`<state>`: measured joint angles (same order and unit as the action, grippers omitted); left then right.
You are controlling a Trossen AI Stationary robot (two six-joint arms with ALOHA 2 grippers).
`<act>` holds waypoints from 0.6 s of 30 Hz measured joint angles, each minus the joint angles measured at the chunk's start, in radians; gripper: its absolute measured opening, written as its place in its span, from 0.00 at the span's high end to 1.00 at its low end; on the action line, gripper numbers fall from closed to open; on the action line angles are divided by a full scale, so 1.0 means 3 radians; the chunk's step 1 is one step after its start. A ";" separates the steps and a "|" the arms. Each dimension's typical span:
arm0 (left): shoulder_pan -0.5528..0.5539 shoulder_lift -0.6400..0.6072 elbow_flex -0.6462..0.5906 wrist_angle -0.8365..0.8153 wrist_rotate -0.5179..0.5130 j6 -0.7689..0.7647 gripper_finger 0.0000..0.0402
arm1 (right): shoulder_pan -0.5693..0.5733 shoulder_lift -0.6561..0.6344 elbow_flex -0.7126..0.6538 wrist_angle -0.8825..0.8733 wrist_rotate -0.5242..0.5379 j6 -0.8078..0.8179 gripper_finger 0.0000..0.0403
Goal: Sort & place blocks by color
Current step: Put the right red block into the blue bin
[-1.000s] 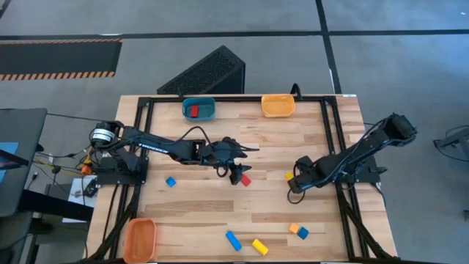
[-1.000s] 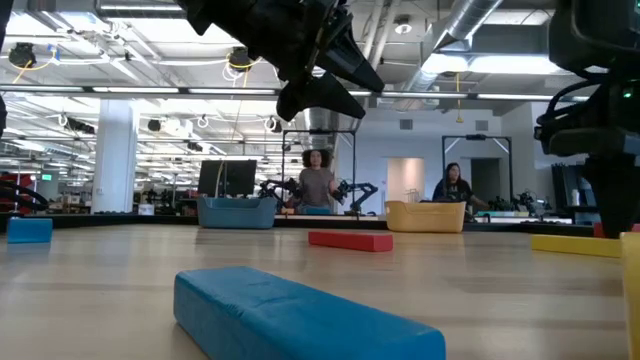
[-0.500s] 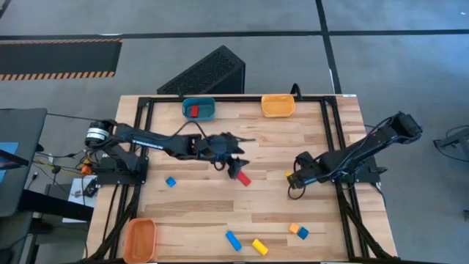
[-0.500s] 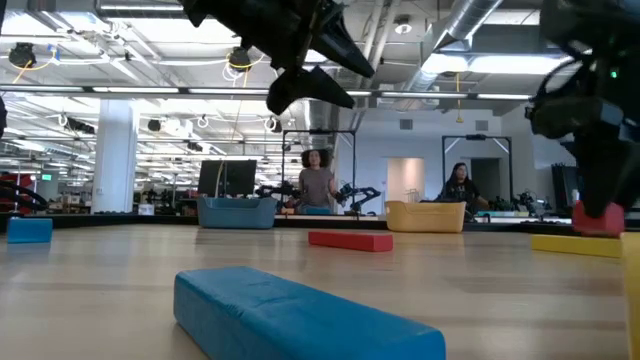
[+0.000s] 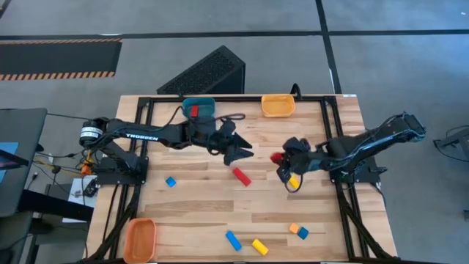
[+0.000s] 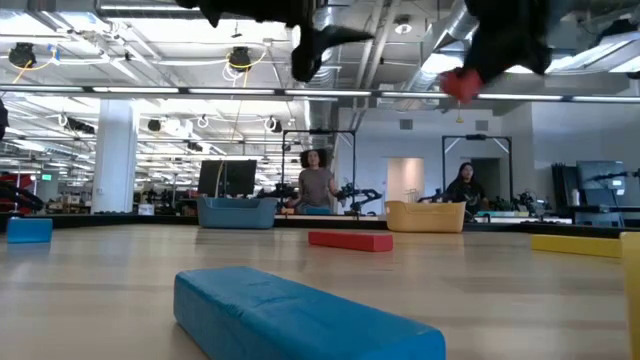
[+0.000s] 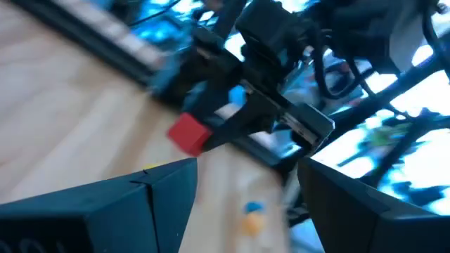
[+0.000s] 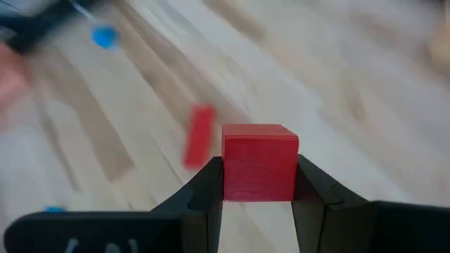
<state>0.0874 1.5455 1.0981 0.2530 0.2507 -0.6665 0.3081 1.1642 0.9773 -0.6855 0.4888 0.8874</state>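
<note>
Carrying a red cube (image 8: 259,163) clear of the bench (image 5: 315,220), your right gripper (image 5: 279,158) has it pinched squarely between its jaws, and the low view shows the cube up in the air with nothing under it. So you're in the transport step of a red pick, as I read it: grasped and lifted, not yet delivered.

Your left gripper (image 5: 245,150) hangs across from it, jaws spread wide and holding nothing. In the left wrist view the red cube sits right out ahead of those open jaws, so the two arms are close. Mind that gap.

Below and between the two sets of jaws, a red bar (image 5: 240,176) lies flat on the bench, untouched. A yellow block (image 5: 294,180) rests just under your right jaws.

Where does red go? The blue bin (image 5: 198,108) at the far edge already holds a red block (image 5: 194,111), so that looks like the target, and it lies beyond your left jaws. The orange bin (image 5: 278,105) sits nearer your right jaws but shows nothing red inside.

My call: your next move needs either a long reach past the left arm or a handover to it. Either way, keep the cube high, keep the grip firm, and line it up over the bin before releasing.
</note>
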 joint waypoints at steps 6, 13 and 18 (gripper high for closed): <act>0.0096 0.0000 0.0000 0.0601 0.0238 -0.0311 0.42 | -0.0012 0.0001 0.0570 0.0117 0.0293 -0.0830 0.69; 0.0091 0.0000 0.0000 0.1192 0.0279 -0.0444 0.42 | -0.0012 -0.0001 0.0929 0.0405 0.0322 -0.1650 0.69; 0.0089 0.0000 0.0001 0.1240 0.0176 -0.0578 0.42 | -0.0005 0.0008 0.0929 0.0891 0.0309 -0.2208 0.68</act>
<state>0.1139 1.5455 1.0985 0.6250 0.3035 -0.8399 0.3065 1.1665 1.2560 -0.4181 0.5816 0.2250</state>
